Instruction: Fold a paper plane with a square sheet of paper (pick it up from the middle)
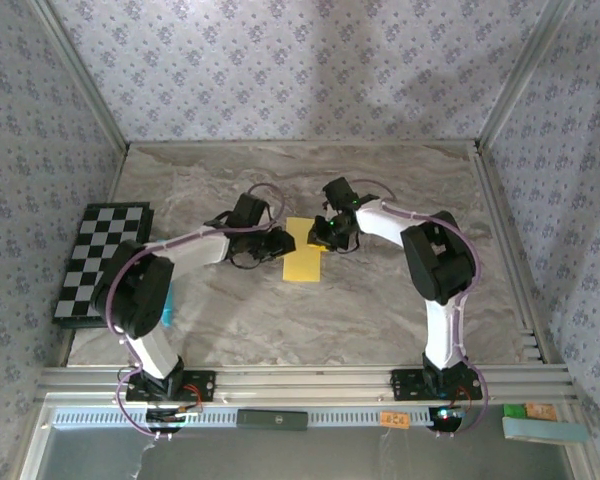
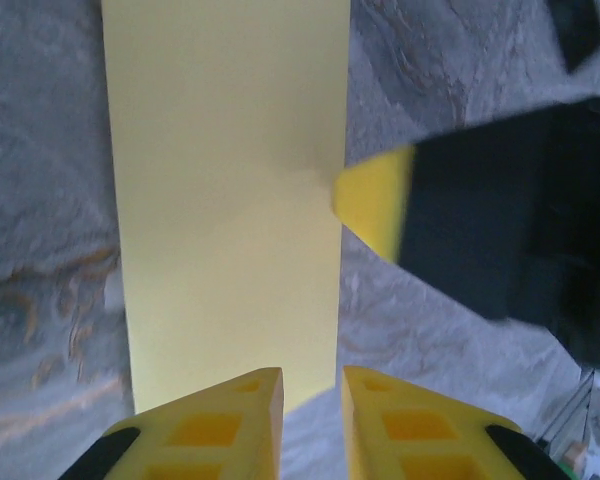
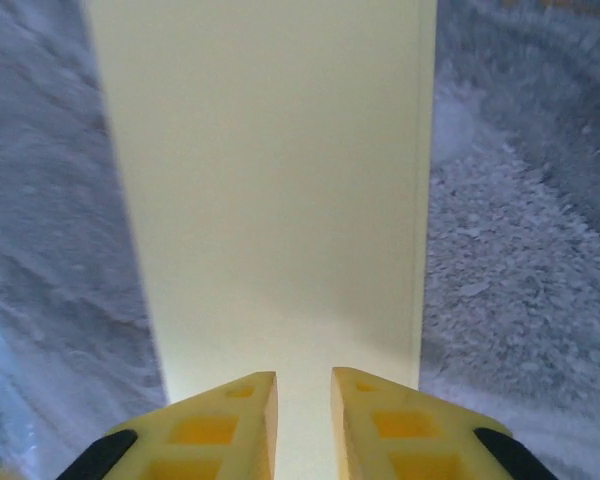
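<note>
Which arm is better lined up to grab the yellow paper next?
Right, likely: the right gripper sits over the right long side of the folded yellow paper; the left gripper straddles its side edge.

We've got the yellow sheet of paper [image 1: 303, 255] lying on the counter [image 1: 380, 310], left tool [image 1: 280, 243] at its left edge, right tool [image 1: 322, 232] at its right, checkered board [image 1: 100, 262] far left.

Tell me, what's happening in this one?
Both arms meet at the square sheet of paper, which shows as a yellow rectangle lying flat on the table. The left gripper and right gripper each sit low at its edge, jaws slightly apart, so neither seems to clamp it. No plane shape yet.
</note>
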Controlling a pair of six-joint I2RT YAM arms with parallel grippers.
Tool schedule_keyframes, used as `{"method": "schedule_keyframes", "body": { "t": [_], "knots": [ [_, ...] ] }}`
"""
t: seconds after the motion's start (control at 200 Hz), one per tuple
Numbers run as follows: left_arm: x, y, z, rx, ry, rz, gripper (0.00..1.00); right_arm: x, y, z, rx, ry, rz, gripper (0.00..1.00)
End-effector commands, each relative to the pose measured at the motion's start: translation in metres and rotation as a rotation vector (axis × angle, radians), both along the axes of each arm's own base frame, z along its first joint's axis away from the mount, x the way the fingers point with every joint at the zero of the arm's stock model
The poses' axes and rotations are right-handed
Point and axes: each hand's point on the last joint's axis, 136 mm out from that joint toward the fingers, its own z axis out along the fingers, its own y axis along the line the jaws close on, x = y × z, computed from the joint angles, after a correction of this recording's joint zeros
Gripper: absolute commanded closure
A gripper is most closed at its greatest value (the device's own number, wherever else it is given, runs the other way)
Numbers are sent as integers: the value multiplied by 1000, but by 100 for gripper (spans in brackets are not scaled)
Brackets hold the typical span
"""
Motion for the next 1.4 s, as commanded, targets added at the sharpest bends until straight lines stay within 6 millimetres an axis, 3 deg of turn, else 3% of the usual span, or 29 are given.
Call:
{"method": "schedule_keyframes", "body": {
  "t": [0.0,0.18,0.29,0.31,0.38,0.96,1.399],
  "knots": [
    [25,-8,3,-15,-26,37,78,3,-9,32,34,-65,-29,73],
    [45,-5,-8,26,-24,80,77,3,-42,33,15,-81,-107,66],
    [56,-6,-11,20,-21,99,77,4,-51,32,19,-77,-126,63],
    [57,-6,-12,19,-19,101,77,-4,-55,21,6,-49,-128,62],
    [62,-6,-16,21,-11,113,77,-5,-58,17,5,-39,-134,61],
    [50,3,-61,78,113,134,82,-14,-47,2,28,16,-106,59],
    [38,10,-77,97,172,174,82,-53,-26,-12,88,137,-39,60]
  ]
}}
